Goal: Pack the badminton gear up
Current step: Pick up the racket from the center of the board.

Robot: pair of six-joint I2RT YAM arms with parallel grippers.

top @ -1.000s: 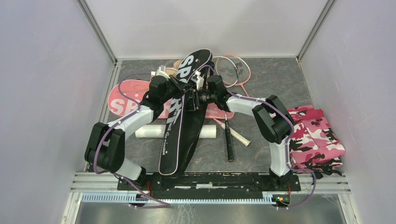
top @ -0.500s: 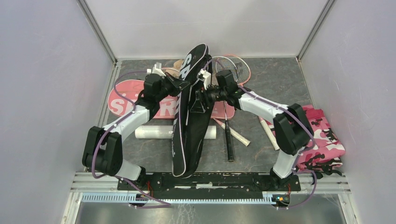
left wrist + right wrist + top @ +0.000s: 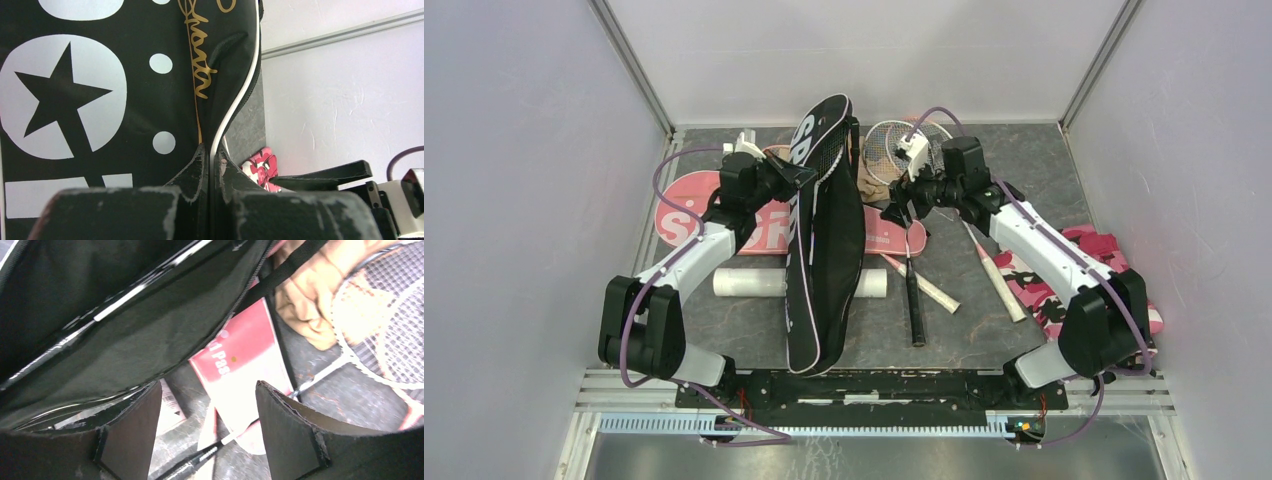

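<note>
Between the fingers of the left end effector (image 3: pixel 212 156) sits the white-piped edge of the black cover (image 3: pixel 824 250), pinched tight with the jaws all but touching. From that grip the cover hangs tilted on edge. Its printed head is raised at the far side beside the end effector, and its narrow tail reaches down to the counter (image 3: pixel 1024 170) near the arm bases. Below and to the left of this end effector the pink cover (image 3: pixel 686 212) lies flat. Nearer the bases the white tube (image 3: pixel 749 283) lies crosswise, partly hidden behind the black cover.

The right end effector (image 3: pixel 207 407) is spread wide with nothing between its fingers. It hovers just right of the black cover, whose zip edge and dark lining fill the upper left of the wrist view. Beneath it show the pink cover's end and a thin racket shaft. Beyond it, the strung heads of the rackets (image 3: pixel 879 148) lie next to a tan cloth (image 3: pixel 300 295), their handles running back toward the bases. Well off to its right lies the pink camouflage cloth (image 3: pixel 1096 242), under the arm.
</note>
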